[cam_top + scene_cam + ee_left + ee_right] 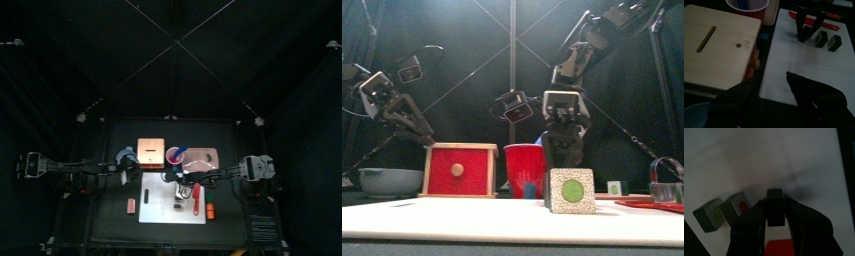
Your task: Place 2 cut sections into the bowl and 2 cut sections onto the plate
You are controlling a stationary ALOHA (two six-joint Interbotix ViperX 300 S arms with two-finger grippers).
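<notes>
Clutter sits on the left of the surface: a tan wooden box (717, 45) with a slot in its top, and a red cup (747, 4) just to its right. Both stand beside the white board (797, 65). The bowl (389, 181) stands at the far left, on the other side of the box from the board. The plate (202, 155) lies behind the board, near the cup.

The right arm reaches down over the board, wrist bent and pointing at it. The right tool (775, 203) is clamped on one dark cut section (774, 208), a finger pressed to either side. Two more sections (821, 39) stand on the board just beside it; their end faces show a green and a red spot.

The left arm is low beside the box, with the left tool (771, 75) spread apart, holding nothing.
</notes>
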